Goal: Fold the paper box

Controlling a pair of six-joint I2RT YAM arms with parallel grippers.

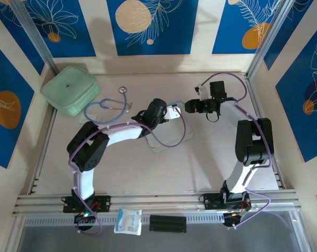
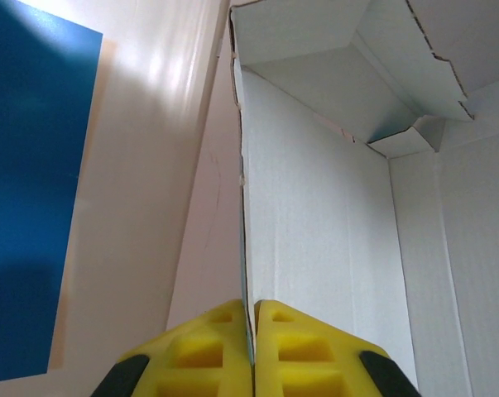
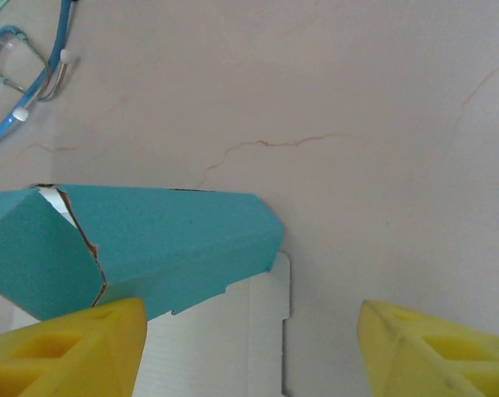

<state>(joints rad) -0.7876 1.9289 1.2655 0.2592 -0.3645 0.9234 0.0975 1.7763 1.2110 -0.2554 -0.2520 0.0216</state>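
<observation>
From above, the box (image 1: pixel 174 111) is mid-table between the left gripper (image 1: pixel 159 113) and right gripper (image 1: pixel 190 106), with open tabletop (image 1: pixel 147 173) nearer the bases. Left wrist: yellow fingers (image 2: pixel 208 356) pinch a thin white cardboard wall — ragged-edged flaps above. Right wrist: jaws wide, holding nothing — a matte blue flap sits just above one finger.

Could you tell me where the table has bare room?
The widest bare patch lies at the front, between the left arm and the right arm. A narrower strip runs along the back edge, right of the stethoscope. The back left is crowded by the green case; the paper box fills the middle.
</observation>
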